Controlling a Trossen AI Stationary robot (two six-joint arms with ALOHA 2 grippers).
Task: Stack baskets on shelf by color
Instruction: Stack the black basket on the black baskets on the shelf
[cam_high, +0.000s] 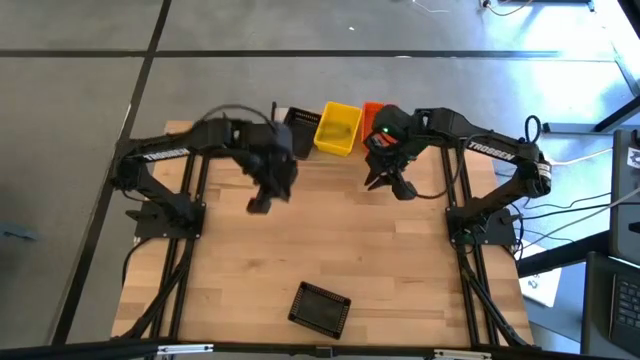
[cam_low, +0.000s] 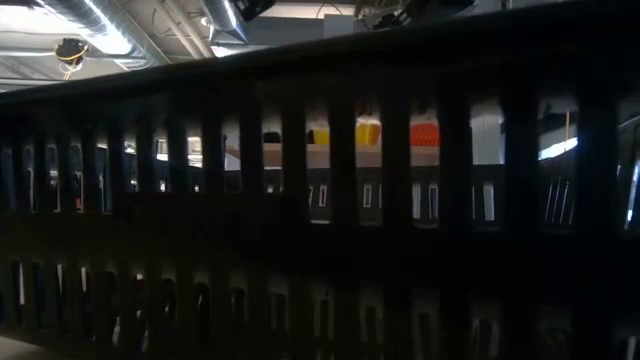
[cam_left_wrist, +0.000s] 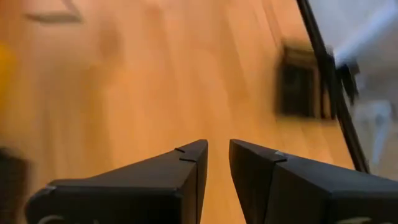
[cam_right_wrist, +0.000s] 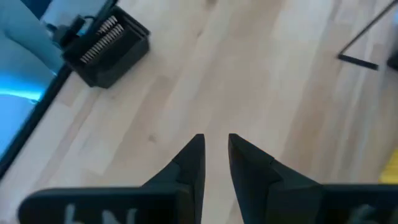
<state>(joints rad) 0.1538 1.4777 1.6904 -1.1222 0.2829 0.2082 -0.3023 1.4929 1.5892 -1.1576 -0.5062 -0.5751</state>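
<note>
On the shelf (cam_low: 345, 153) at the table's far edge stand a black basket (cam_high: 303, 128), a yellow basket (cam_high: 338, 128) and an orange basket (cam_high: 372, 113), the orange one partly hidden by my right arm. Another black basket (cam_high: 320, 307) lies alone near the table's near edge; it also shows in the left wrist view (cam_left_wrist: 301, 81) and the right wrist view (cam_right_wrist: 109, 46). My left gripper (cam_high: 262, 200) hovers over the table's middle left, slightly open and empty (cam_left_wrist: 218, 149). My right gripper (cam_high: 390, 183) hangs just in front of the shelf, slightly open and empty (cam_right_wrist: 216, 143).
The lone black basket's mesh wall (cam_low: 320, 250) stands right in front of the low camera and blocks most of that view. Bare wooden tabletop (cam_high: 330, 240) lies between the grippers and that basket. The arms' black frames (cam_high: 180, 250) run along both table sides.
</note>
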